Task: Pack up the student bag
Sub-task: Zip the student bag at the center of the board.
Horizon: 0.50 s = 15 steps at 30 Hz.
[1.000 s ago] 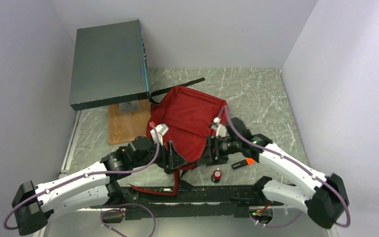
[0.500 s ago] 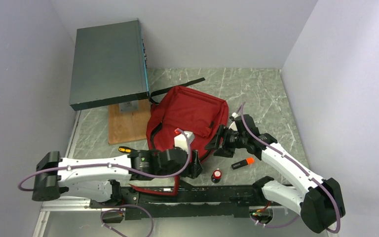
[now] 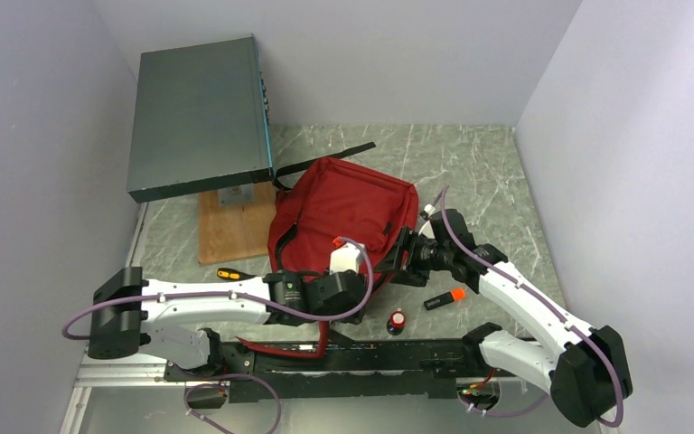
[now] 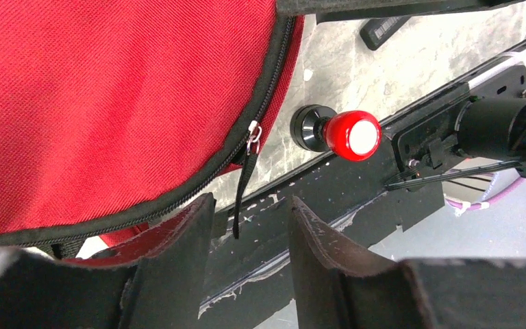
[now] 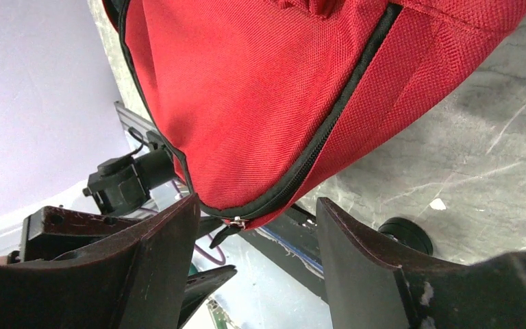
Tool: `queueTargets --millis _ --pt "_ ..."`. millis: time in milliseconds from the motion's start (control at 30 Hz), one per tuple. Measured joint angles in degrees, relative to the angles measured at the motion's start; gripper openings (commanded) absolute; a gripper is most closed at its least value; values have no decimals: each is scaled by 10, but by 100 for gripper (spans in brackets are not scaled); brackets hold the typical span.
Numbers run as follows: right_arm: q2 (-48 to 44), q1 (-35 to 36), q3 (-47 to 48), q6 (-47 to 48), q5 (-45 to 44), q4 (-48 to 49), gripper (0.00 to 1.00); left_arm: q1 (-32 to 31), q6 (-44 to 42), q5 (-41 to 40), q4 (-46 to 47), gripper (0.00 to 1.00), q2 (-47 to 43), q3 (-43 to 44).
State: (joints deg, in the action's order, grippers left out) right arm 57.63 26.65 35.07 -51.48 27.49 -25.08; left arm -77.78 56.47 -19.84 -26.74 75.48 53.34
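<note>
The student bag (image 3: pixel 343 212) lies flat in the middle of the green marbled table (image 3: pixel 492 172), and its rounded near edge stops short of the black rail (image 3: pixel 361 357) where the arms are bolted. The left end effector (image 3: pixel 362 305) is stretched across to that near edge. In the left wrist view its two fingers (image 4: pixel 178 250) stand apart, and the black zip pull (image 4: pixel 244 185) hangs down into the gap between them without being pinched. The right end effector (image 3: pixel 398 261) sits at the bag's right side, its fingers (image 5: pixel 359 250) also spread, with the curved zip line and a small zip slider (image 5: pixel 237 221) lying between them, untouched. Just beside the bag's near corner a small black knob with a red cap (image 3: pixel 398 320) rests on the table, and a black and orange stick (image 3: pixel 445 298) lies near it to the right. A dark grey box (image 3: pixel 201 113) sits on a wooden board (image 3: pixel 230 233) at the far left.
</note>
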Motion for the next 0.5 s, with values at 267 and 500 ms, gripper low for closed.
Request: queueTargets --millis 267,500 --pt "0 0 -1 -4 1 16 60 4 -6 5 -5 35 38 17" --pt "-2 1 -16 -9 6 25 60 30 -33 36 24 0 43 17"
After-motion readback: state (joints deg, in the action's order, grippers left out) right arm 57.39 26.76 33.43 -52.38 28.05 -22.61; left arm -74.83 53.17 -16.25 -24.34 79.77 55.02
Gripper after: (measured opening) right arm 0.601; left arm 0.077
